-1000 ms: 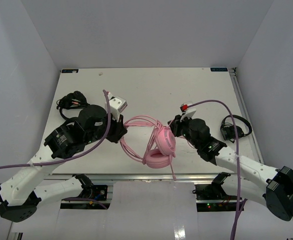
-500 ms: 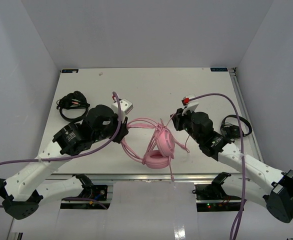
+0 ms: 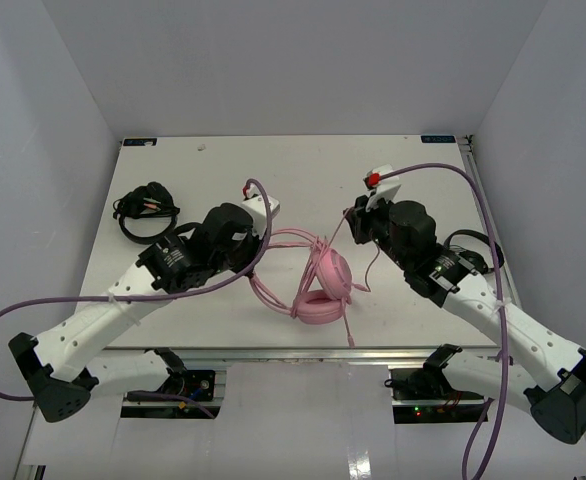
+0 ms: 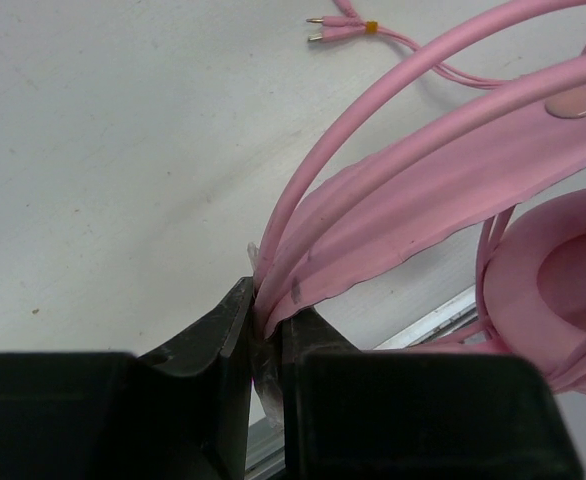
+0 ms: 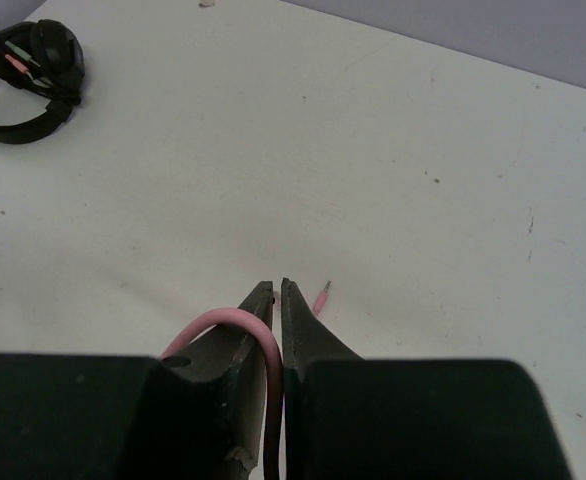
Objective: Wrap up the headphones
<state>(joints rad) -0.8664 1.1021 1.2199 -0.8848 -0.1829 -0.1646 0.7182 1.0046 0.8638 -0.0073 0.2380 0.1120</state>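
Headphones (image 3: 318,290) sit between the two grippers, ear cups hanging above the table (image 3: 303,170) and nearer the arm bases than either fingertip. The left gripper (image 4: 266,315) is clamped on the headband (image 4: 423,190) right at its fingertips. The right gripper (image 5: 275,290) has its jaws nearly together, with the cable (image 5: 228,325) looping over one finger and running down between them, so it appears pinched there. One plug tip (image 5: 321,297) is in the air just beyond the right fingertips.

Likeliest trouble, as I judge it, is the thin cable sliding out of the right jaws, because the grip is narrow and sits near the cable's free end. A hard pull from the right could also drag the headband out of the left fingertips, since only its edge is caught. Slack loops near the ear cups might snag or tangle instead of winding neatly.

Farther out, one black headset (image 5: 23,80) rests well beyond the right fingertips to their left, and another (image 3: 468,255) lies beside the right arm. Either could be swept by a wide swing.

No box, tray or bin shows in any view, so nothing is contained in anything
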